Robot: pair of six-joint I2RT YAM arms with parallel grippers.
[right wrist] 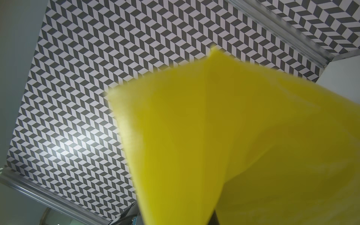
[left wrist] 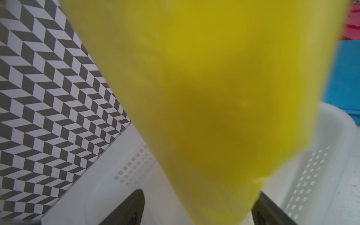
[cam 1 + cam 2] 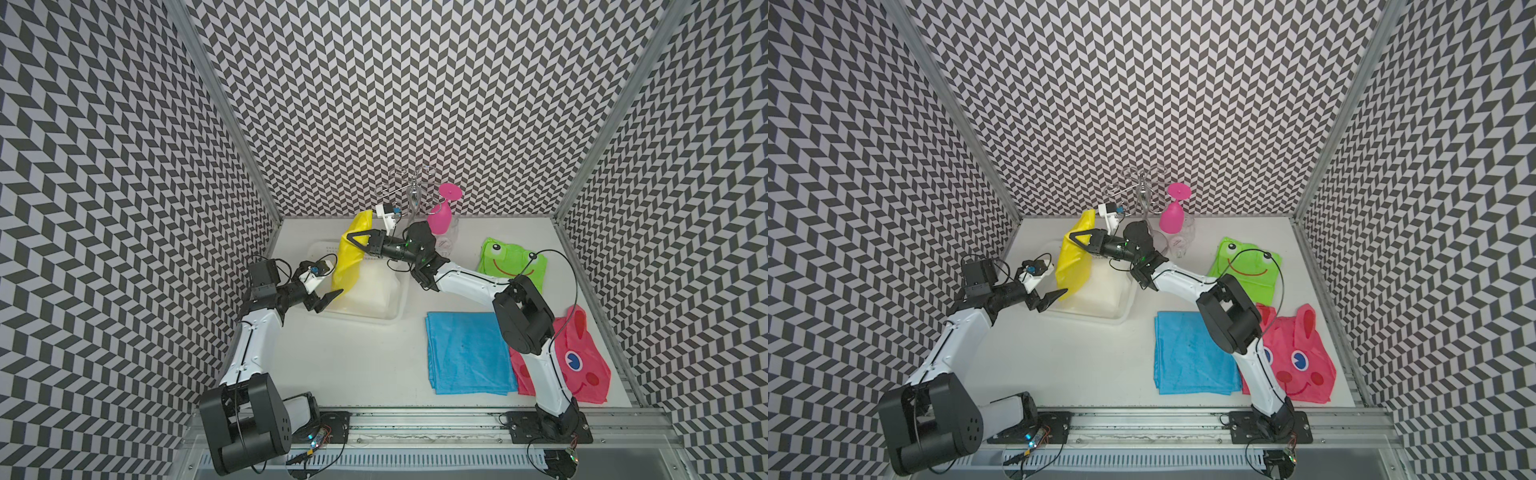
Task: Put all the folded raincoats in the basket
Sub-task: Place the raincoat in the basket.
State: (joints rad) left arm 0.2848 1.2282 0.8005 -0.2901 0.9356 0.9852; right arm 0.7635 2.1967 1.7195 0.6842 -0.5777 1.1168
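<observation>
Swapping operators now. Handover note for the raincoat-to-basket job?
Right claw: shut on the upper part of the yellow plastic folded raincoat, which hangs over the white perforated plastic basket.
Left claw: open, with the raincoat's lower end between its jaws.
Done: raincoat lifted over the basket, not yet in it.
Left: lower it in, release, pull both arms clear.

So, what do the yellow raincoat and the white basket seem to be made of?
Yellow raincoat: probably thin plastic film, smooth, slightly see-through; it hangs limp in soft folds. White basket: most likely moulded hard plastic, smooth, faintly glossy; rounded rim, rows of small square holes.
</observation>
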